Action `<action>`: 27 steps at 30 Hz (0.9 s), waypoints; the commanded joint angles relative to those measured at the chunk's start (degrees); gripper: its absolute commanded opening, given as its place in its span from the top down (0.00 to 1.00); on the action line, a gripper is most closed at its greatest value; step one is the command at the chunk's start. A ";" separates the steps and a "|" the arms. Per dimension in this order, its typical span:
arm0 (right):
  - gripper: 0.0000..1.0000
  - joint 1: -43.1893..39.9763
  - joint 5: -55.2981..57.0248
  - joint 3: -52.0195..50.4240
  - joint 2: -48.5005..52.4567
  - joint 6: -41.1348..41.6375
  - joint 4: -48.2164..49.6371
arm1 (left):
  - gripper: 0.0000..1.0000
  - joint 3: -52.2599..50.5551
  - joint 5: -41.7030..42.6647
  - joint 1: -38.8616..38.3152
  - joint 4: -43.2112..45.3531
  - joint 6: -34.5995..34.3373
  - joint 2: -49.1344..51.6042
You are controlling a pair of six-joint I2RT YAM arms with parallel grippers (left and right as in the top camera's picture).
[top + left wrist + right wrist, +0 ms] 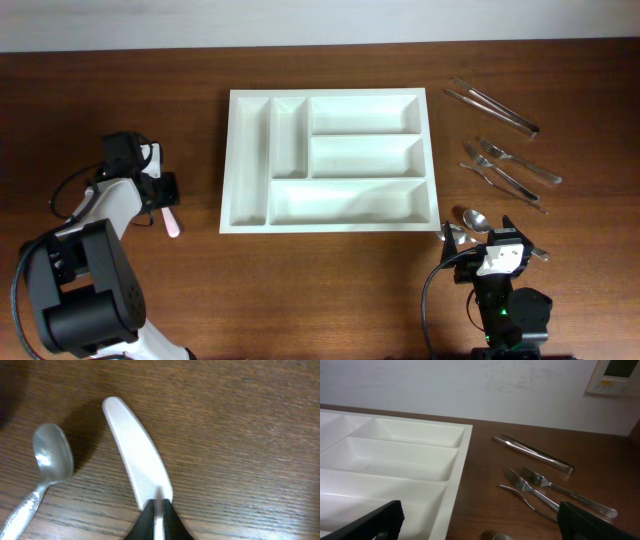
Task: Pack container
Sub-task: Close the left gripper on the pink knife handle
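**A:** Where is the container?

**B:** The container lies flat in the middle of the bench, nearer the far edge than the near one. Its two narrow compartments are toward the left edge and its three long ones toward the right edge.

**A:** And the left gripper?

**B:** The left gripper is close to the left edge. Its fingers are pinched on the middle of a white utensil, and one end of the utensil stretches away over the wood. I cannot tell whether the utensil rests on the bench or hangs just above it. A small spoon lies just beside it, not touching.

**A:** The right one?

**B:** The right gripper is by the near edge, just off the container's near right corner. Its wrist view shows the fingers spread wide, gripping nothing. A second spoon has its bowl just beyond the fingertips. Farther toward the far right corner, two forks lie side by side. The tongs lie beyond them, nearest the far edge.
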 commanded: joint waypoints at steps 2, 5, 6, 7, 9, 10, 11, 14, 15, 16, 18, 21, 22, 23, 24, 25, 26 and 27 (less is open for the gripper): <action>0.01 0.52 0.48 -0.28 0.00 0.68 -0.39 | 0.67 -0.90 1.05 0.26 -3.61 -2.73 2.21; 0.01 0.52 0.48 -0.28 0.00 0.70 -0.39 | 0.57 -0.68 1.29 0.26 -5.18 -3.96 0.02; 0.01 0.52 0.48 -0.28 0.00 0.68 -0.39 | 0.55 -0.68 1.31 0.26 -5.60 -3.96 -1.18; 0.01 0.52 0.48 -0.28 0.00 0.68 -0.39 | 0.53 -0.68 1.29 0.26 -5.90 -3.96 -2.32; 0.01 0.52 0.48 -0.28 0.00 0.70 -0.39 | 0.47 -0.68 1.29 0.26 -6.88 -4.02 -4.70; 0.01 0.52 0.48 -0.28 0.00 0.68 -0.39 | 0.46 -0.68 1.22 0.26 -7.61 -4.52 -5.95; 0.01 0.52 0.48 -0.28 0.00 0.68 -0.39 | 0.46 -0.68 1.25 0.26 -8.61 -5.27 -7.04; 0.01 0.52 0.48 -0.28 0.00 0.68 -0.39 | 0.46 -0.70 1.29 0.24 -12.07 -7.02 -9.05; 0.01 0.52 0.48 -0.28 0.00 0.70 -0.39 | 0.46 -0.70 1.29 0.24 -13.53 -7.52 -9.40; 0.01 0.52 0.48 -0.28 0.00 0.70 -0.39 | 0.46 -0.70 1.31 0.24 -15.17 -8.09 -9.53; 0.01 0.52 0.48 -0.28 0.00 0.70 -0.39 | 0.46 -1.18 2.82 0.22 -18.43 -8.50 -9.55; 0.01 0.52 0.48 -0.28 0.00 0.70 -0.39 | 0.46 -3.23 3.85 -0.02 -19.58 -9.97 -9.55; 0.01 0.52 0.48 -0.28 0.00 0.68 -0.39 | 0.46 -4.26 3.82 -0.15 -19.32 -10.51 -9.55; 0.01 0.52 0.48 -0.28 0.00 0.70 -0.39 | 0.46 -6.21 3.80 -0.13 -18.62 -11.26 -9.55; 0.01 0.52 0.48 -0.28 0.00 0.70 -0.39 | 0.46 -7.04 3.82 -0.13 -18.10 -11.30 -9.55; 0.01 0.52 0.48 -0.28 0.00 0.68 -0.39 | 0.46 -7.58 3.82 -0.13 -17.59 -11.32 -9.55; 0.01 0.52 0.48 -0.28 0.00 0.68 -0.39 | 0.46 -7.91 3.82 -0.13 -17.25 -11.32 -9.55; 0.01 0.52 0.48 -0.28 0.00 0.70 -0.39 | 0.46 -8.00 3.80 -0.13 -16.94 -11.30 -9.55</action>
